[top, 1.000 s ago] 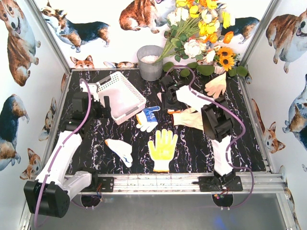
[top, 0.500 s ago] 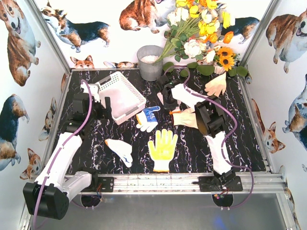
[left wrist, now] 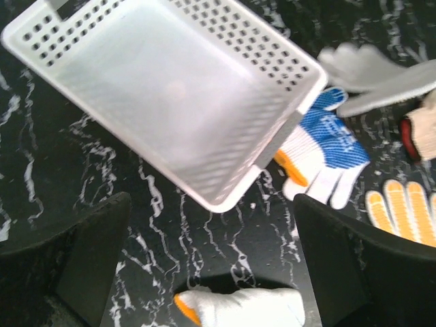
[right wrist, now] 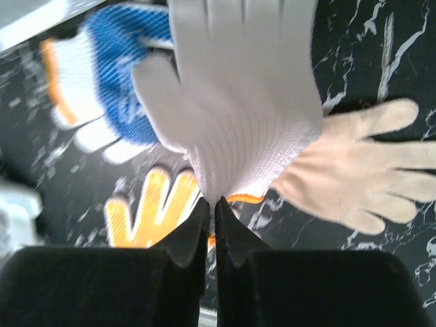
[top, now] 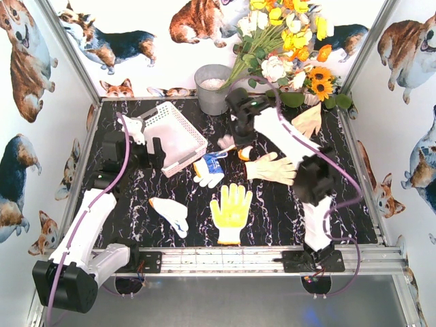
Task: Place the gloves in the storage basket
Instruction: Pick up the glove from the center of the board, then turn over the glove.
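The white lattice storage basket (top: 178, 129) (left wrist: 157, 102) stands at the back left and holds nothing. My right gripper (top: 238, 138) (right wrist: 211, 204) is shut on the orange cuff of a white knit glove (top: 226, 142) (right wrist: 245, 102), which hangs above the table. Under it lie a blue-and-white glove (top: 210, 168) (right wrist: 102, 75), a yellow-orange glove (top: 231, 211) (right wrist: 150, 211) and a cream glove (top: 272, 167) (right wrist: 354, 170). My left gripper (top: 158, 151) (left wrist: 211, 228) stands open above the basket's left side. In front of the basket lies a white glove with an orange cuff (top: 170, 213) (left wrist: 245, 306).
A second cream glove (top: 308, 121) lies at the back right under the flowers (top: 286, 41). A grey metal bucket (top: 213, 88) stands behind the basket. Printed walls close in three sides, and an aluminium rail (top: 231, 259) runs along the near edge.
My right gripper has shut on the white glove and lifted it off the cream one. The left arm has barely moved.
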